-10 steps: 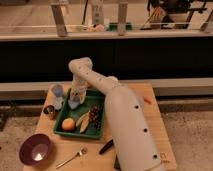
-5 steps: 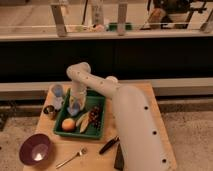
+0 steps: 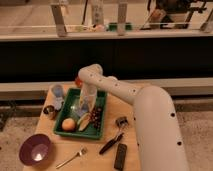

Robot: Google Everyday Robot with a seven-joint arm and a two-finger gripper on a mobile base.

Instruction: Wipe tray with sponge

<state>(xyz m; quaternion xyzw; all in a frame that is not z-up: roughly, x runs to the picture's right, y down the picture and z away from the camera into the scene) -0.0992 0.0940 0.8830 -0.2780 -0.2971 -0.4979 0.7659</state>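
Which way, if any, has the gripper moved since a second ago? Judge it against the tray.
Yes. The gripper has shifted rightward in view, from the left part of the tray to nearer its middle.

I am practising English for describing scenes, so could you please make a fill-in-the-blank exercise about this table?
1. The gripper hangs low over the ____ tray.
2. The round bowl is ____.
3. The metal utensil beside the bowl is a ____.
4. The round fruit in the tray is ____ in colour.
Missing words: green; purple; fork; orange.
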